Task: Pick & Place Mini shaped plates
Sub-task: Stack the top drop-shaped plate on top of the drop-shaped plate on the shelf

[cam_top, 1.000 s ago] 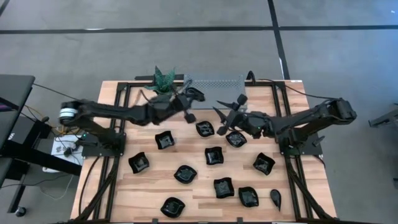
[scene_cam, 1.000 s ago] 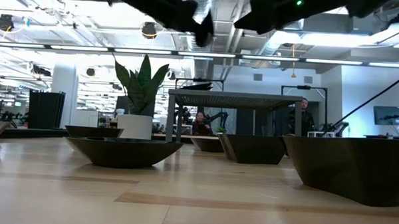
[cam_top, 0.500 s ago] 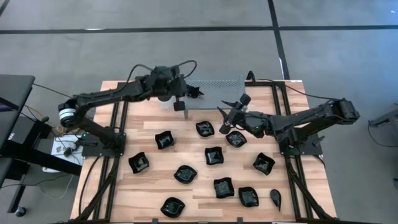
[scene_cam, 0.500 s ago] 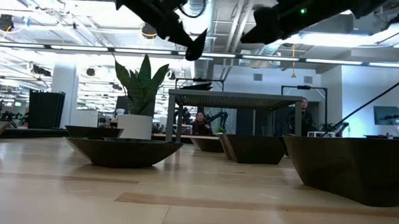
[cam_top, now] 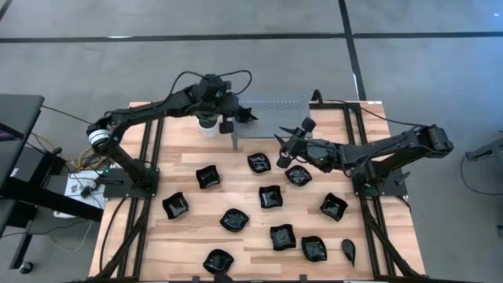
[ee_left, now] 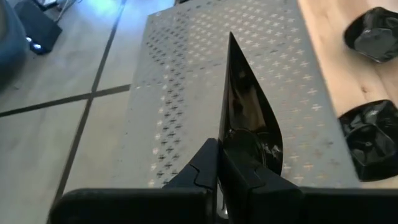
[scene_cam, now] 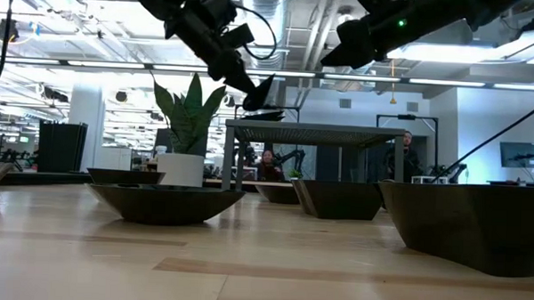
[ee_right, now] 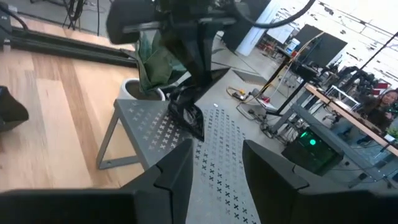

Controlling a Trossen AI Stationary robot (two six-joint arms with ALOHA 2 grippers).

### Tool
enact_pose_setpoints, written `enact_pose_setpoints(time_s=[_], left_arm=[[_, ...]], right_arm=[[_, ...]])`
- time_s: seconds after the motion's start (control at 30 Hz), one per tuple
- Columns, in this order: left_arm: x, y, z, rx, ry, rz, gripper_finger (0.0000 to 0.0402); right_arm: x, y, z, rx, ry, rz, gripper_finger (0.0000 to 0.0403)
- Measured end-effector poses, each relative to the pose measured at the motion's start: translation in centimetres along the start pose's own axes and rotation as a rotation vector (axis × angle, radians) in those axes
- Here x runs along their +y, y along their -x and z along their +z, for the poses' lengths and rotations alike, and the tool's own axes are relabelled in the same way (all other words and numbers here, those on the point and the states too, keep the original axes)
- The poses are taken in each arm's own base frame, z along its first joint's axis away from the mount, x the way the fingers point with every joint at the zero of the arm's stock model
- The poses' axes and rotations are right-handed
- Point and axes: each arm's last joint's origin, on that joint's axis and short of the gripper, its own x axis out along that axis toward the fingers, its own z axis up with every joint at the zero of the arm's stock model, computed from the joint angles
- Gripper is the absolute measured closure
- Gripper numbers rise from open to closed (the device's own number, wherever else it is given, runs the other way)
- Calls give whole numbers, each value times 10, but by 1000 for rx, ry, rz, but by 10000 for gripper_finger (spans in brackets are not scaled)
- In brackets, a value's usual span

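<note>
Left gripper (scene_cam: 256, 92) holds a plate (scene_cam: 263, 89) above the rack (scene_cam: 314, 130); a plant (scene_cam: 190, 121) and dishes (scene_cam: 165, 203) sit on the table (scene_cam: 201, 263).

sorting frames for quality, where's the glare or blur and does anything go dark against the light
Low view: bright ceiling lights behind turn both arms and the near dishes into dark shapes. Left wrist view: the pointed dish pinched in the left gripper carries glossy reflections; the rack behind is slightly soft. Right wrist view: the right gripper's own fingers are blurred up close. High view: evenly lit.

Robotics lab: ceiling ducts (scene_cam: 298, 26), other robot rigs (ee_right: 311, 146) behind.
</note>
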Motion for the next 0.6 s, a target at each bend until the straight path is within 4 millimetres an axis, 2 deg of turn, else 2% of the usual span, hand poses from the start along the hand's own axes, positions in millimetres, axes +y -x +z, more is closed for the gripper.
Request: enact_pose_setpoints(time_s=[0.17,0.3,0.6], left_arm=[[7,2,-6,5,15,11,393],[3,-1,-15,19,-1,-24,392],[0,-3,-17,14,-38,-25,388]], right_arm=[[0,0,0,-1,0,0,271],[0,0,0,-1,0,0,274],[0,0,0,-1,-1,0,274]])
